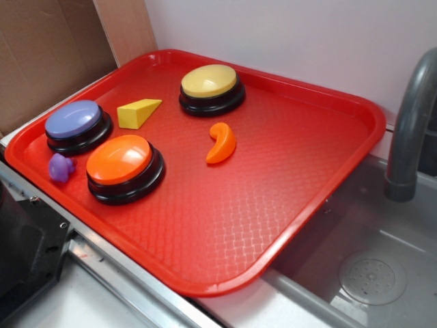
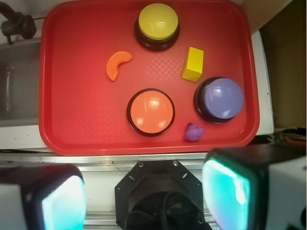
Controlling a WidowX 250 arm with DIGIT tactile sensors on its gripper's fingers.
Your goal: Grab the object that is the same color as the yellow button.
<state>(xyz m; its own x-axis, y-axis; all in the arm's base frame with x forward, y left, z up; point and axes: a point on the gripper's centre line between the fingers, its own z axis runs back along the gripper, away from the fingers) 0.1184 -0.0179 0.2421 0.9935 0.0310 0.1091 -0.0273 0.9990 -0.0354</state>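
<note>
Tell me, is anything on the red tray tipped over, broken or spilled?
Nothing stands out. On the red plastic tray, all three round buttons sit upright, and the yellow wedge block, orange crescent piece and small purple piece look undamaged.

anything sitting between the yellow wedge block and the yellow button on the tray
Nothing: only bare red tray separates the small yellow wedge block from the round yellow-topped button. Both the exterior and wrist views show that gap clear.

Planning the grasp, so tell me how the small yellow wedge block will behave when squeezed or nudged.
The solid yellow wedge-shaped block looks rigid, probably plastic, so it should not deform. It lies flat on the red textured tray, so it will likely slide, not roll. Its sloped faces may squirt out of the tool; the parallel sides look safer.
</note>
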